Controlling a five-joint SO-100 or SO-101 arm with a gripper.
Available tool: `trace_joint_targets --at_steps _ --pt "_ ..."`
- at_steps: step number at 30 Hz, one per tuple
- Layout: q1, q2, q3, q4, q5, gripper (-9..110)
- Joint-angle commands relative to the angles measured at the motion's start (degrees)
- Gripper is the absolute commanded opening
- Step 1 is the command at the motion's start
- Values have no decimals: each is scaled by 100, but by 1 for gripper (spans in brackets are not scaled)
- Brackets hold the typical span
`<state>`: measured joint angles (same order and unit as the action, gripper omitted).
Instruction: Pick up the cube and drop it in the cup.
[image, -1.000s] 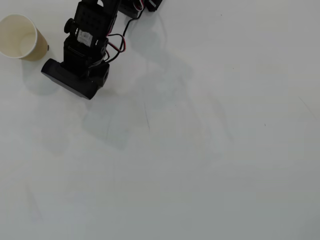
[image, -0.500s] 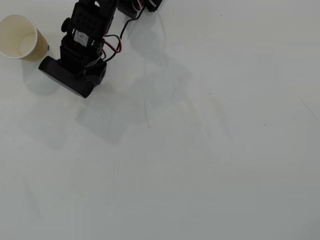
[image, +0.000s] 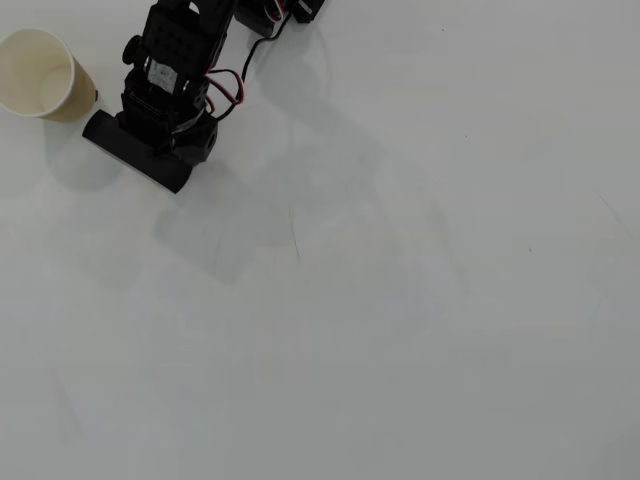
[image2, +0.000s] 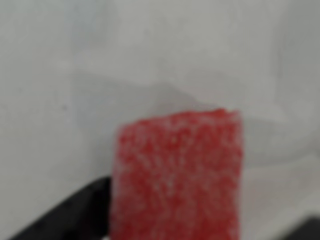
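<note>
In the wrist view the red-pink spongy cube (image2: 177, 175) fills the lower middle, blurred and very close, with white table behind it. It sits between the black fingers (image2: 75, 215) of my gripper (image2: 195, 222), which looks shut on it. In the overhead view the arm and gripper (image: 140, 150) are at the top left and cover the cube. The tan paper cup (image: 40, 75) stands upright with its white inside showing, just left of the gripper and almost touching it.
The arm's base and red and black cables (image: 235, 90) are at the top edge of the overhead view. The white table (image: 400, 300) spreads to the right and front, with the arm's soft shadow on it.
</note>
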<state>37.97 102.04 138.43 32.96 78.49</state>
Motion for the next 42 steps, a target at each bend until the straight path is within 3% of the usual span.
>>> trace_joint_targets --at_steps 1,10,24,42 --pt "-123 527 -97 18 -70 40" --pt "-229 712 9 -35 -70 37" --pt "-158 712 26 -457 -18 9" --pt "-185 967 79 -773 0 6"
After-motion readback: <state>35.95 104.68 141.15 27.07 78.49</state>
